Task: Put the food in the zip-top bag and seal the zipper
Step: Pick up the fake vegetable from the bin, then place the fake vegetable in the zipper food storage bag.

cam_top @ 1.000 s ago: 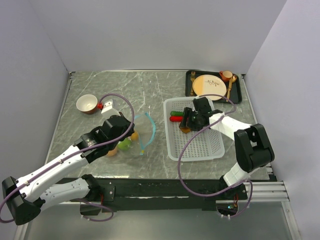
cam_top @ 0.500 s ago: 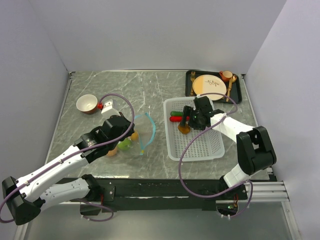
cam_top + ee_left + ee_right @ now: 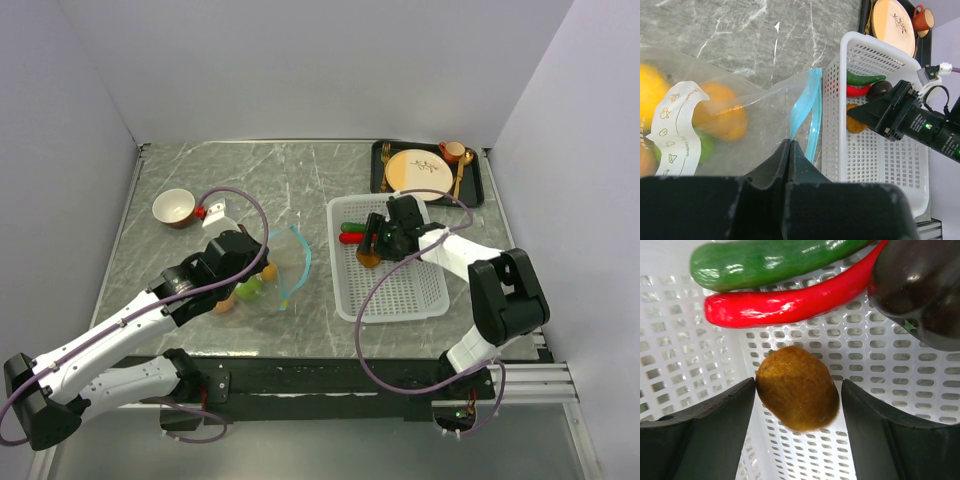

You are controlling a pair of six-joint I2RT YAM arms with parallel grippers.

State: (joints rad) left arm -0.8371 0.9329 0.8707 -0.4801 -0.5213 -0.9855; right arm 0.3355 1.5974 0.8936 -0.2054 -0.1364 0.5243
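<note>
my right hand point(image 3: 798, 412) is down in the white basket point(image 3: 680, 365), fingers spread either side of the brown fruit point(image 3: 797, 390) and nearly touching it; i cannot tell if they grip. the red pepper point(image 3: 790, 305) and green pepper point(image 3: 770, 260) lie just beyond. my left hand point(image 3: 789, 155) is clenched on the zip-top bag point(image 3: 765, 100) by its zipper point(image 3: 802, 105).

Plain white walls point(image 3: 300, 60) enclose a grey marble tabletop point(image 3: 300, 180) (white-veined) under even light.
</note>
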